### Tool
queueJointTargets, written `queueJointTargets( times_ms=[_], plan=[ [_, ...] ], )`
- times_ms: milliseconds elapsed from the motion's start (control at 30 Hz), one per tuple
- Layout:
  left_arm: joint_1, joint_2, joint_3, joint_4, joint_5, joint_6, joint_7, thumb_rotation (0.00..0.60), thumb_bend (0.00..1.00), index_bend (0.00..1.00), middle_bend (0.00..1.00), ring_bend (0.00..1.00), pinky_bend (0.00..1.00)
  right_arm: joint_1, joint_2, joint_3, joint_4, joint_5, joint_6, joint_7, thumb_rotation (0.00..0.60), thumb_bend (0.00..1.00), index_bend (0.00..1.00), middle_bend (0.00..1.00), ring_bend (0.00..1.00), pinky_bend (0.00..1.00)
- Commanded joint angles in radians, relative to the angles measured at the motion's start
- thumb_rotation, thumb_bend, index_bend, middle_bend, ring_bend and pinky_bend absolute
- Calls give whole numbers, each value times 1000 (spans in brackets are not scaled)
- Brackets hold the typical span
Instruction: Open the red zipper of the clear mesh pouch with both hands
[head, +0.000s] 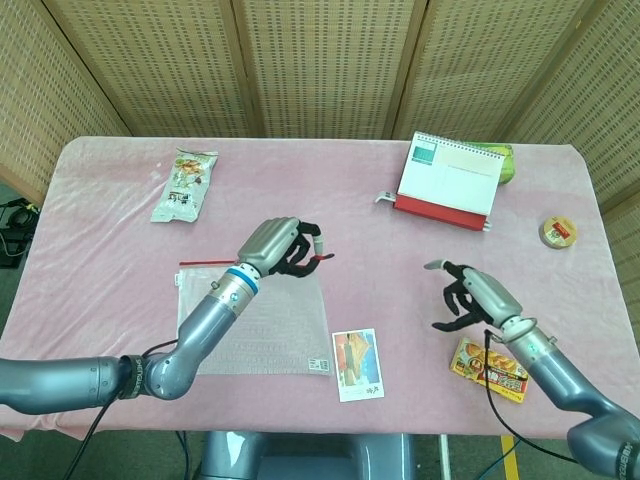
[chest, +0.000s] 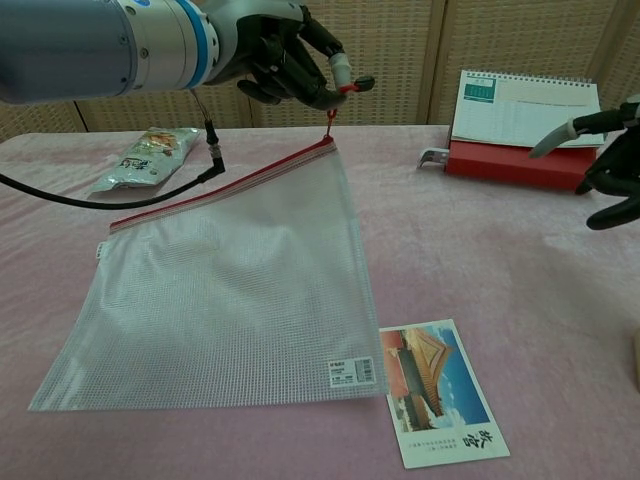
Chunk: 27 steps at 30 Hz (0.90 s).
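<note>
The clear mesh pouch (chest: 225, 300) lies near the tabletop's (head: 400, 250) front edge, its red zipper (chest: 225, 185) corner lifted; the left hand (head: 280, 245) pinches what seems the zipper pull. The right hand (head: 478, 295) hovers empty, fingers apart, over the table's right side.

Bright, even overhead light; soft faint shadows; both views sharp, no glare.

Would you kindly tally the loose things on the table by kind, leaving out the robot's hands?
Pouch: 1
Snack packets: 2
Calendar: 1
Card: 1
Tape roll: 1
Green thing behind the calendar, mostly hidden: 1
Metal tool under the calendar, mostly hidden: 1
Total: 8
</note>
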Motion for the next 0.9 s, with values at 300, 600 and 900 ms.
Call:
queueJointTargets(
  times_ms=[300, 600, 900],
  plan=[
    [-62, -90, -36, 69, -16, 12, -78, 600, 851, 869, 885, 914, 1000, 130, -61, 78, -46, 222, -148, 99, 600, 86, 292, 893, 927, 1000],
    [-84, -128, -31, 82, -14, 33, -95, 600, 851, 869, 885, 913, 1000, 192, -86, 83, -71, 412, -151, 39, 600, 86, 315, 901, 938, 1000],
    [-87, -157, -27, 86, 10, 70, -109, 600, 847, 869, 885, 914, 1000, 256, -153, 51, -90, 622, -61, -85, 600, 88, 386, 937, 976, 1000]
  ],
)
